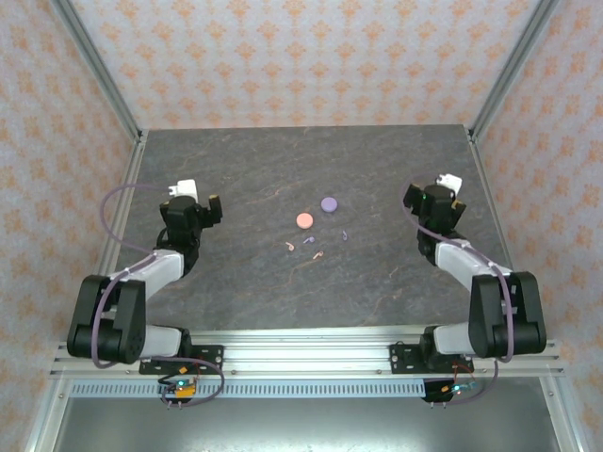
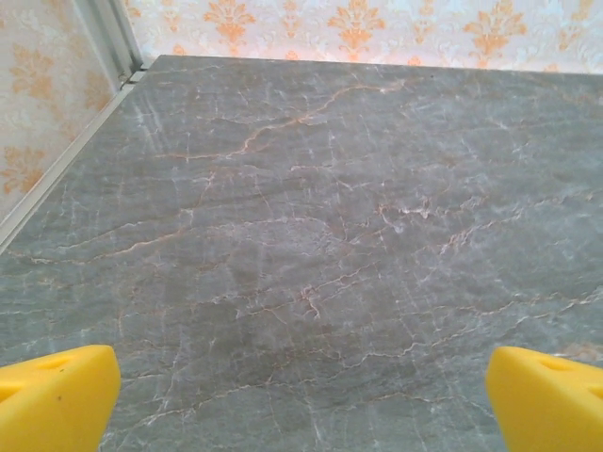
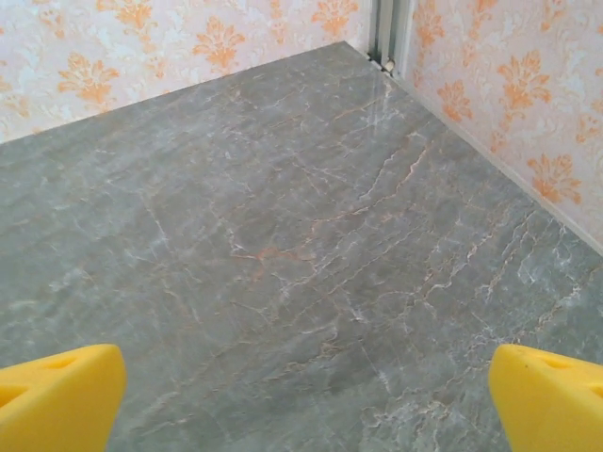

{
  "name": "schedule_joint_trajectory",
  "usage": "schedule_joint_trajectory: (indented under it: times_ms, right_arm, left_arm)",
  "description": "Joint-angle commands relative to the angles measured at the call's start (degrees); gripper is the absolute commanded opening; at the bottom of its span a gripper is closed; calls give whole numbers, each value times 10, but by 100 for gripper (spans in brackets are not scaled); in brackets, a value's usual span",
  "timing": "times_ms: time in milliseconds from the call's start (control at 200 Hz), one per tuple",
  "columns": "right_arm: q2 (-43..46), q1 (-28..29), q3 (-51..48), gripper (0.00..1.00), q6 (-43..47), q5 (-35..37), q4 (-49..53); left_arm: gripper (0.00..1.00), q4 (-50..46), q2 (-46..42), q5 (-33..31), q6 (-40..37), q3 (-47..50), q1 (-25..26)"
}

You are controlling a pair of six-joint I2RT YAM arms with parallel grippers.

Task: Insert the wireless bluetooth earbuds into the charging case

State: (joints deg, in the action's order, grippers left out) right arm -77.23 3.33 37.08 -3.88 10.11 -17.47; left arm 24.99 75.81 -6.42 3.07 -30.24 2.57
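Ok, both arms are sitting out wide, one each side. The left gripper [image 2: 301, 381] is hanging w/ its yellow fingers [image 2: 57, 395] spread fully apart, nothing btwn them but bare table [image 2: 311, 188]. The right gripper [image 3: 301, 381] is doing likewise, its fingers [image 3: 546, 395] gaping and holding nothing.

The buds are lying loose mid-table: a pink earbud [image 1: 290, 246], a lilac earbud [image 1: 308, 240], a second pink earbud [image 1: 319, 254] and a second lilac earbud [image 1: 344, 235]. All are just in front of the pink case [image 1: 304, 220] and the lilac case [image 1: 329, 203].

Risks, imo: they're tiny and curved, so a pinch is prob squirting one sideways. They're also lying close together, so a descending finger could be nudging a neighbour. Colours could be getting mixed btwn cases. Can't tell whether the cases are open.
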Motion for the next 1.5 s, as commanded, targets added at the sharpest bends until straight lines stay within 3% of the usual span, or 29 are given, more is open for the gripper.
schedule_joint_trajectory:
  times_ms: [0,175,335,596,791,861,1126,1497]
  right_arm:
    - [5,-2,67,99,-57,-33,200]
    - [-18,7,149,99,-115,-123,331]
    - [-62,54,204,99,-104,-193,383]
    - [-135,138,266,97,-95,-279,395]
    - [-218,170,341,64,-93,-353,432]
    - [-246,180,364,57,-95,-364,445]
    - [-318,212,430,24,-109,-408,446]
    - [-398,217,503,12,-130,-442,475]
  left_arm:
    - [100,-133,-40,8,46,-40,-5]
    - [100,-260,-73,83,119,-95,-4]
    - [99,-327,-62,177,169,-139,16]
    - [79,-404,23,258,169,-214,118]
    - [52,-381,81,289,189,-224,172]
    - [43,-368,103,299,202,-229,186]
    - [29,-356,191,311,222,-278,241]
    - [19,-341,292,323,261,-341,263]
